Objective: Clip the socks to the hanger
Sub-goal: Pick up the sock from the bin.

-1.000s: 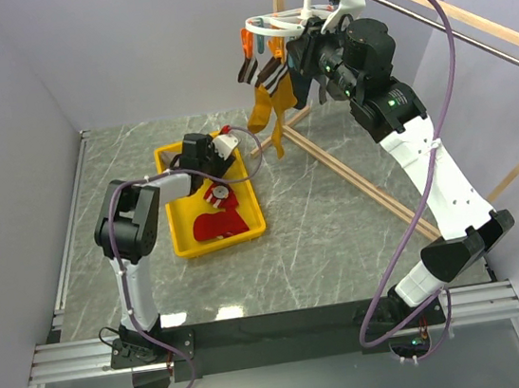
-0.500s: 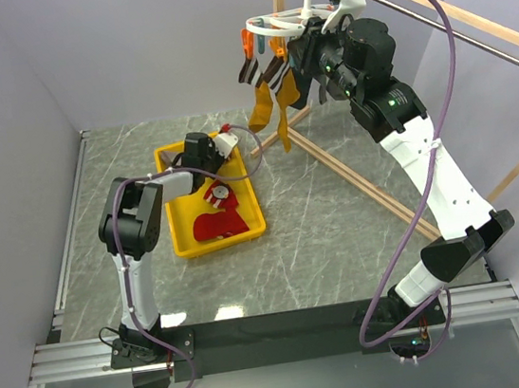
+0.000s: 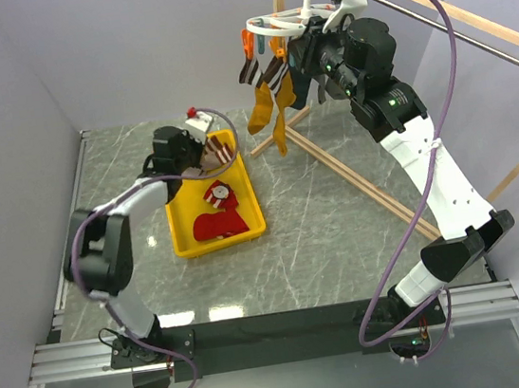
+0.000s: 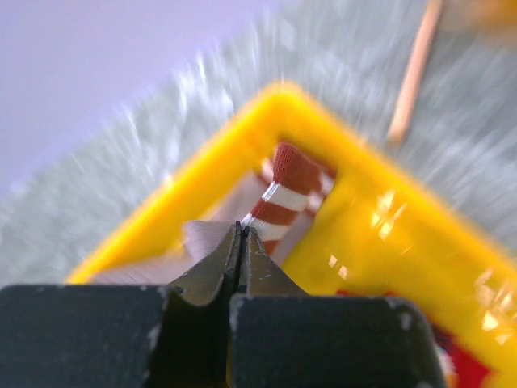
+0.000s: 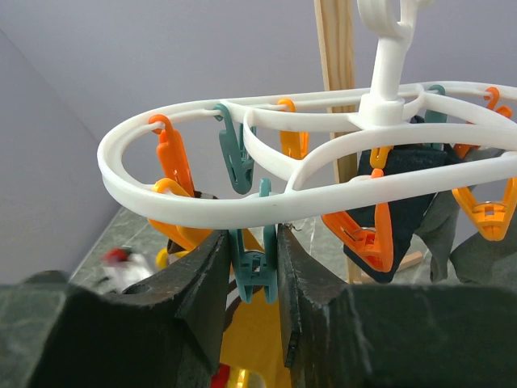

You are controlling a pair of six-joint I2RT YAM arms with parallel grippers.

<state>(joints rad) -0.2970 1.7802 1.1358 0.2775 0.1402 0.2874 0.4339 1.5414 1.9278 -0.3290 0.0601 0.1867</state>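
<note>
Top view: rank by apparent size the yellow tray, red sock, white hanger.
Tray, clearly largest.
Hanger and red sock look alike; the hanger is partly hidden, so unranked.

From my seat I see a yellow tray (image 3: 211,250) lying on the grey marble table (image 3: 322,234), left of centre, its long side running away from me and slightly skewed. On the left wrist feed the tray's far corner is blurred. A wooden frame (image 3: 353,177) stands on the right: one batten crosses the table diagonally, a shorter one meets it near the back, and a post rises from there. A metal rod (image 3: 499,52) runs just under the frame's top beam. Pale lilac walls (image 3: 4,141) close in the left and back. An aluminium rail (image 3: 76,360) edges the near side.
</note>
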